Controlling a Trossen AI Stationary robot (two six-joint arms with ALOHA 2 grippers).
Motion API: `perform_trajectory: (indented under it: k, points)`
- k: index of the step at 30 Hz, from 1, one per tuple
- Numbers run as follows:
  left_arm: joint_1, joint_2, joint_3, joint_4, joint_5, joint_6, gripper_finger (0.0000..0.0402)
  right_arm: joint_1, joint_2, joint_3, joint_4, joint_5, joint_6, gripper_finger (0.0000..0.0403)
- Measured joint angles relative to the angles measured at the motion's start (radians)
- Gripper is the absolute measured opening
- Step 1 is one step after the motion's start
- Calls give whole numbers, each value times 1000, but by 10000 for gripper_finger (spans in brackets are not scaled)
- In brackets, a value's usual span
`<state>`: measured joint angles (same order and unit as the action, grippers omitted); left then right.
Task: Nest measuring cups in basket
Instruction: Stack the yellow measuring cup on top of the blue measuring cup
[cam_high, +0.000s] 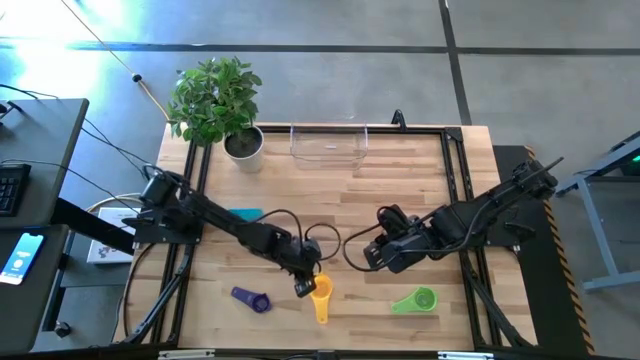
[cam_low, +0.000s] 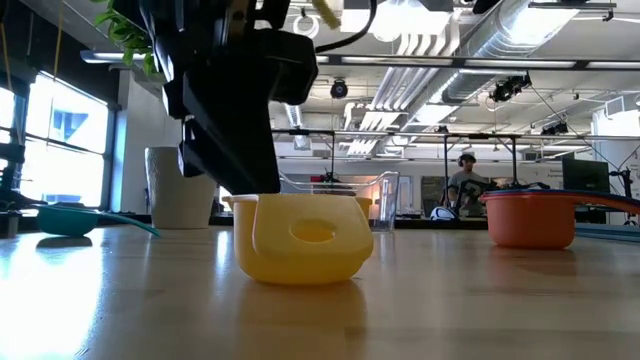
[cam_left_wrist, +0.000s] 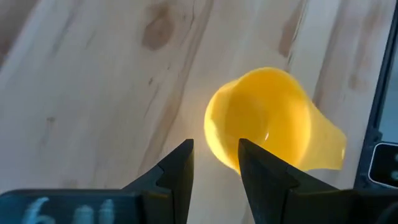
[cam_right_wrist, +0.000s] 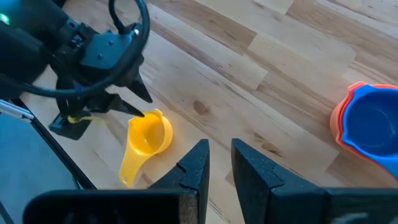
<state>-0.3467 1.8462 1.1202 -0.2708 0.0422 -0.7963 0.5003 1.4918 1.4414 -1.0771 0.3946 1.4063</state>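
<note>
the yellow cup (cam_low: 300, 240) sits closest to the low camera, upright on the wooden table (cam_high: 400, 190) near its front edge, with its flat handle pointing toward that edge. the left gripper (cam_high: 305, 287) hangs right at the cup's rim on the side away from the handle, its arm stretched in a long low diagonal from the table's left side, bent down at the wrist. its two dark fingers (cam_left_wrist: 174, 171) are apart by only a narrow gap and point down at the cup's edge; they hold nothing, and the rim lies just past the fingertips rather than between them. the right gripper (cam_high: 378, 256) waits near the middle of the table, its arm reaching in from the right side with the elbow raised; its jaws stand slightly parted with only bare wood between them. close by that gripper a blue cup (cam_right_wrist: 373, 127) rests nested inside an orange cup (cam_right_wrist: 341, 118). the purple cup (cam_high: 251, 298) lies to the left of the yellow one near the front edge, the green cup (cam_high: 416, 300) lies to its right, and a teal cup (cam_high: 243, 215) lies under the left arm. the clear basket (cam_high: 328, 144) stands at the far edge of the table, well apart from all the cups, beside a potted plant (cam_high: 222, 105).
</note>
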Motion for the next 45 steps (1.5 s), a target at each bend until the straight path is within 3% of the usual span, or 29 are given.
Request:
perform_trajectory:
  k: [16,34,45]
  points:
    - [1,26,1,7,-32,-13,111,0,0,0,-15,6,0,59]
    - [-6,83,1,22,-11,-14,9,0,0,0,-13,19,8,59]
    - [50,83,15,15,1,-40,7,-40,0,0,5,15,8,59]
